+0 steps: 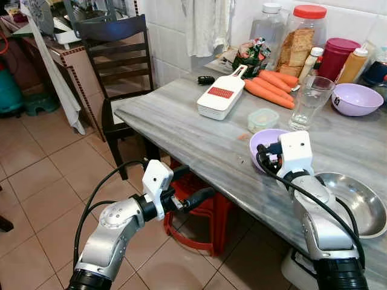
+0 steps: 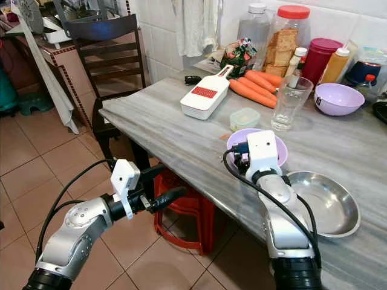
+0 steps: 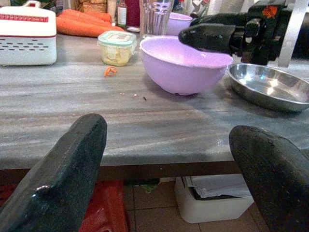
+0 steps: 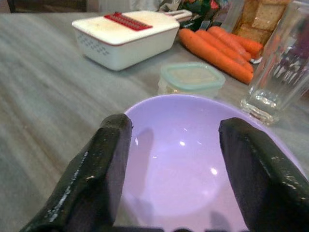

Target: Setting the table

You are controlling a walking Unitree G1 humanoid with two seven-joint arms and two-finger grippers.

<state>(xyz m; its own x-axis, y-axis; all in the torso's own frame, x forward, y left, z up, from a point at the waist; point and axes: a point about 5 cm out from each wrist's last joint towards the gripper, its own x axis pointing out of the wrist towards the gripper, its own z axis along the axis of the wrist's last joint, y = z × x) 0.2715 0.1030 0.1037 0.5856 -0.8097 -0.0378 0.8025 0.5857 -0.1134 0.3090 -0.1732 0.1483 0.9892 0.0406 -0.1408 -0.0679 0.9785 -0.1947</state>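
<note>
likely the bowl (image 4: 188, 159) skids or tips if the right gripper (image 4: 176, 164), fingers spread over its near rim, nudges it; smooth lilac plastic, round, near the tabletop (image 1: 181, 130) front edge beside a shiny steel dish (image 1: 357, 208). left gripper (image 3: 169, 179) spread out past that edge, holding nothing.

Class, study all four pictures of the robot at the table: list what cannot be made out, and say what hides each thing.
- Near purple bowl: its near rim, in the eye views, is hidden behind the right gripper.
- Steel dish: the robot's right arm covers one side.
- Small lidded container: contents unreadable through the cloudy plastic.
- Jar labels at the wall: too small.
- Under the table: partly hidden by the tabletop.
</note>
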